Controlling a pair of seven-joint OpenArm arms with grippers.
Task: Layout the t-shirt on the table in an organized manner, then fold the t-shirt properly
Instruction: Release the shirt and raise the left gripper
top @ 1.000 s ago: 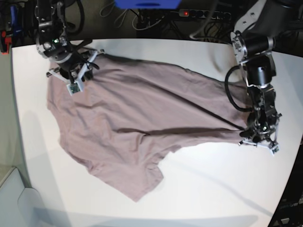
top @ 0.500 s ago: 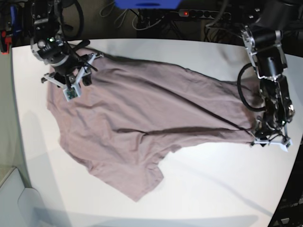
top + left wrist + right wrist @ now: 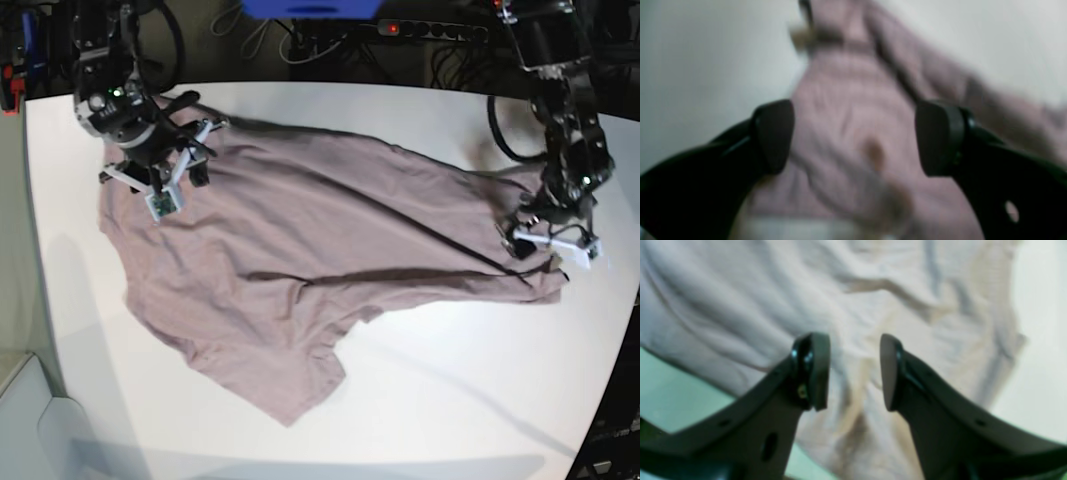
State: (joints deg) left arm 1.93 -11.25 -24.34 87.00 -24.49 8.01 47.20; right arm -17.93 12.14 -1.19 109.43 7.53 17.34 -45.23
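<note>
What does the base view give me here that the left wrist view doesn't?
Only the base view shows the whole t-shirt spread out but creased on the table, with a sleeve pointing toward the near edge, and the right gripper over its far-left corner. Only the left wrist view shows the left gripper close up: jaws wide apart, no cloth pinched between them, wrinkled fabric beneath. Both show pink cloth on white tabletop at the shirt's right end.
</note>
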